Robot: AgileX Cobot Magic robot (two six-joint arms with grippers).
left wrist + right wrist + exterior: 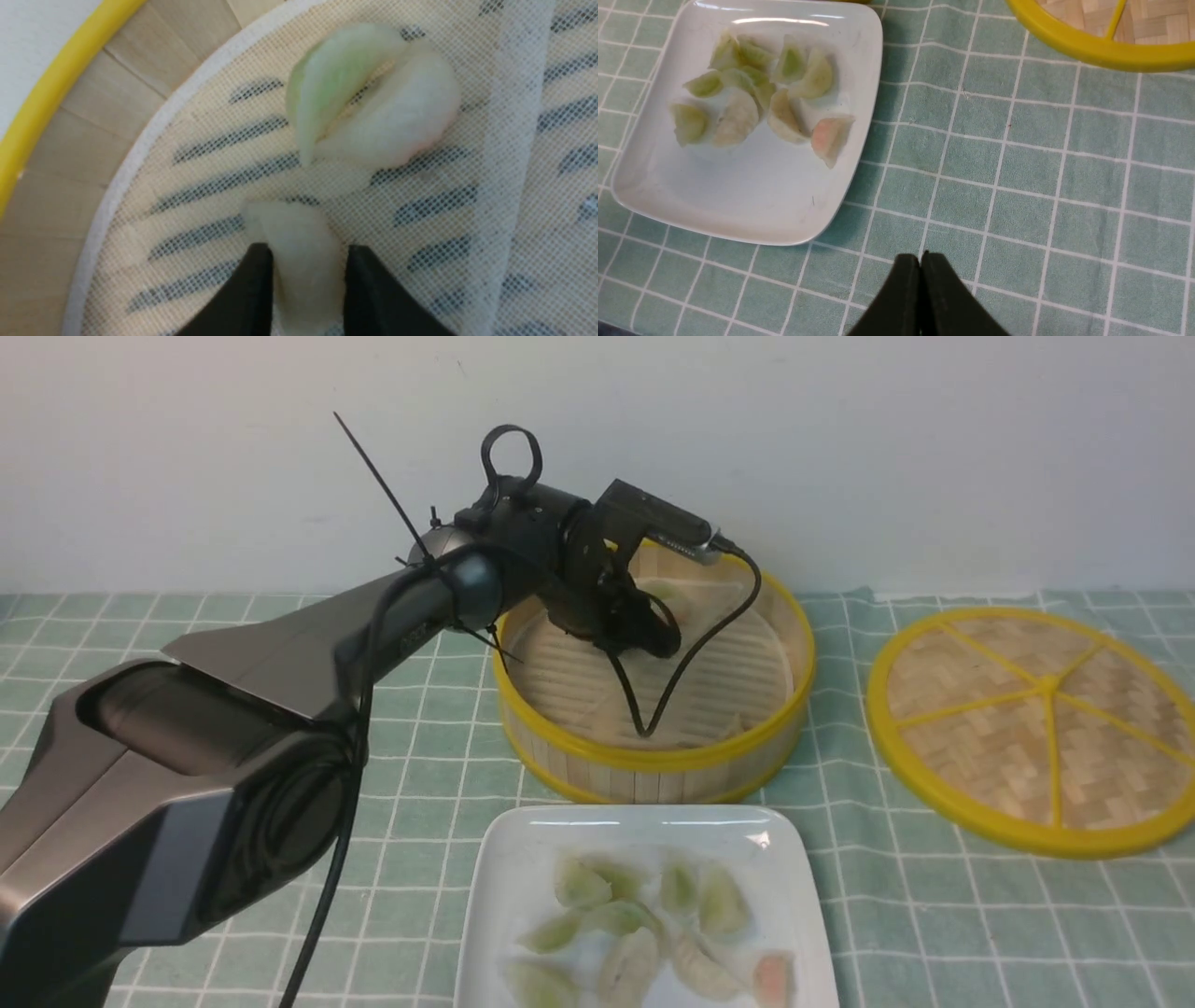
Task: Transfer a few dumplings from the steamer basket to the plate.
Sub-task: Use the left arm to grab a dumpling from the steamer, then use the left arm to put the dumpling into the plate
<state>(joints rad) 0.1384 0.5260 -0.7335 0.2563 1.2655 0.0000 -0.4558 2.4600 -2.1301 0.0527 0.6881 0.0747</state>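
Pale dumpling (303,252): in steamer basket (653,761), on its liner, between left gripper's tips.
Left gripper (308,261): fingers at both sides of that dumpling, looks like a pinch on it; firmness not readable.
Slip risk: smooth skin, could slide out if the pinch is light.
Tear risk: thin skin, could split if squeezed hard, or if stuck to the liner when lifted.
Green dumpling (336,74): just beside a pinkish-white dumpling (402,112); both near the grip, could get knocked.
Basket rim: raised wall between grip and plate (812,933); low carry could clip it.
Loose cable (691,663): hangs over basket, might snag.
Plate: several dumplings on it, could crowd the drop.
Right gripper (920,261): tips together, nothing between, near plate.
Woven disc (1046,709): robot's right of basket, off the direct path.
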